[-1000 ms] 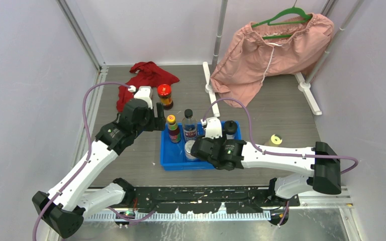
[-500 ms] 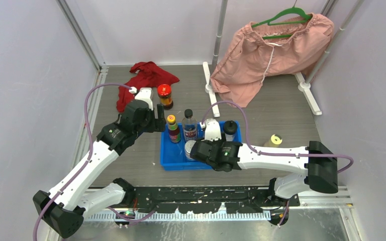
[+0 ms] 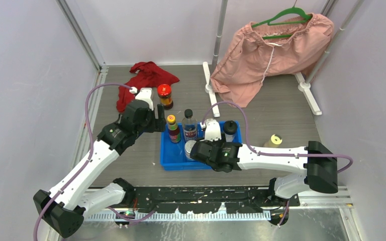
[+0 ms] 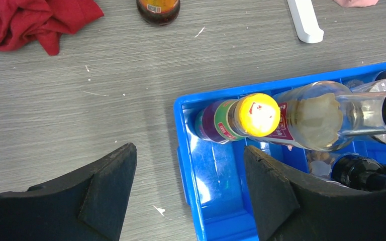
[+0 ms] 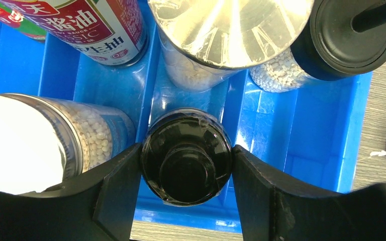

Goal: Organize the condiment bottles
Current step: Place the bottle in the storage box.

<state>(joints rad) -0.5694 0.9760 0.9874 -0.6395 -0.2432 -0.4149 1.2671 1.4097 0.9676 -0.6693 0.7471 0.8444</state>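
Right tool [image 5: 186, 168] clamps dark glass black-capped bottle [image 5: 187, 150] upright in blue plastic tray [image 5: 311, 135], near row, probably seating it there. Left tool [image 4: 191, 186] spread wide, empty, over the tray's left rim, perhaps lining up on yellow-capped bottle [image 4: 254, 114].

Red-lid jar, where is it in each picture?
Top external: the red-lid jar stands on the table beside the red cloth.
Left wrist: at the top edge, only the jar's dark lower part shows.
Right wrist: not in it.
Shared landmark: the blue tray.

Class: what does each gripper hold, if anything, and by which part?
Right gripper: the dark black-capped bottle, by its sides below the cap. Left gripper: open, nothing held.
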